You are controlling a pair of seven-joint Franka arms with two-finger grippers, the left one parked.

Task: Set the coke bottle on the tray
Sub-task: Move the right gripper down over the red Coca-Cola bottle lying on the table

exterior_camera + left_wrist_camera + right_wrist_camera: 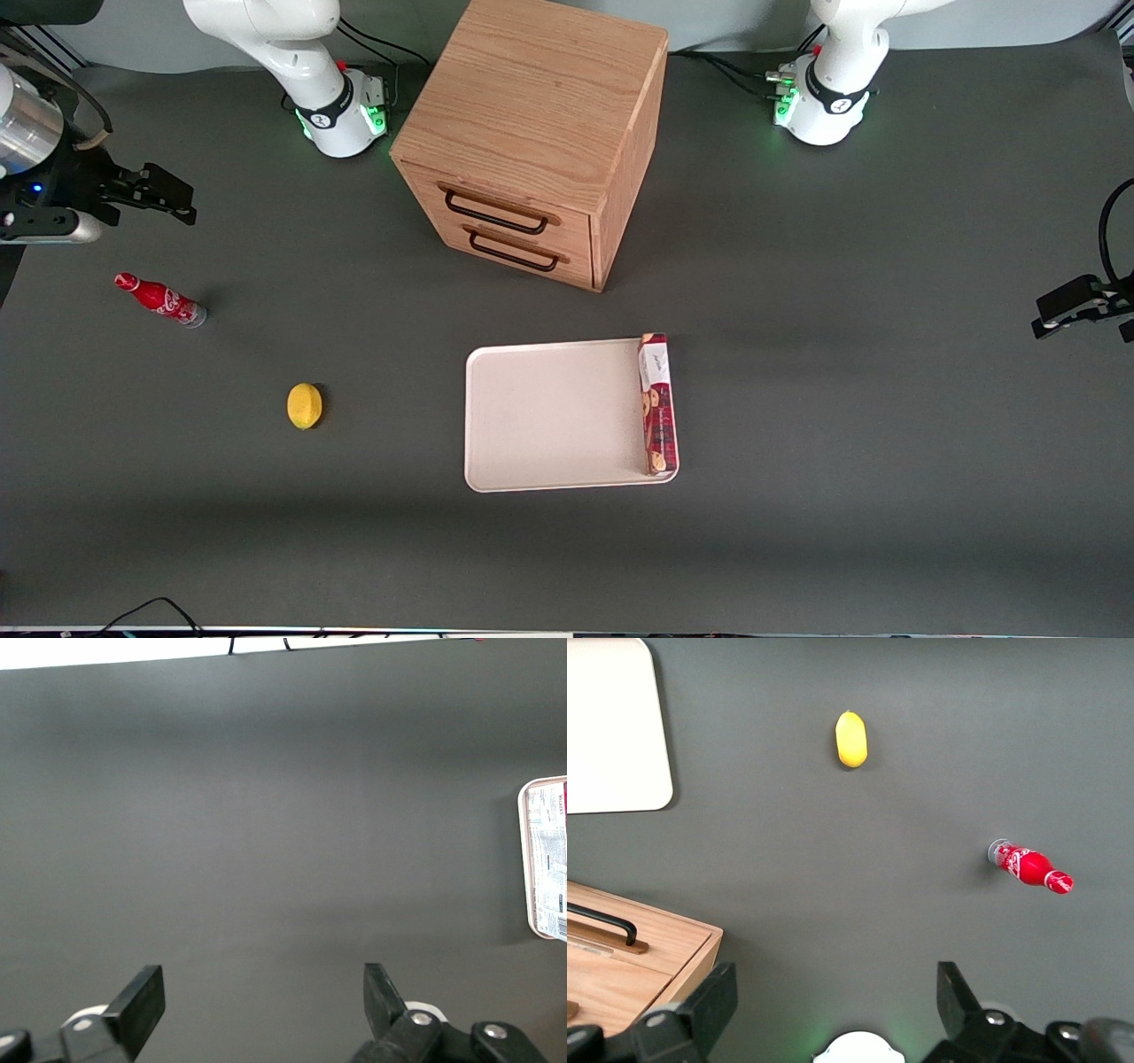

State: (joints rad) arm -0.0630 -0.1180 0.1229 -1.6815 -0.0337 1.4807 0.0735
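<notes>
The coke bottle (160, 299) (1031, 867) is small, slim and red with white lettering. It lies on its side on the dark table at the working arm's end. My gripper (159, 197) (833, 992) hangs above the table, farther from the front camera than the bottle and well apart from it. It is open, with nothing between its fingers. The off-white tray (549, 416) (611, 726) lies flat near the middle of the table, in front of the wooden cabinet.
A wooden drawer cabinet (536, 133) (629, 957) with two black handles stands at the table's middle. A long red biscuit box (658, 403) rests along one edge of the tray. A yellow lemon (305, 406) (851, 738) lies between bottle and tray.
</notes>
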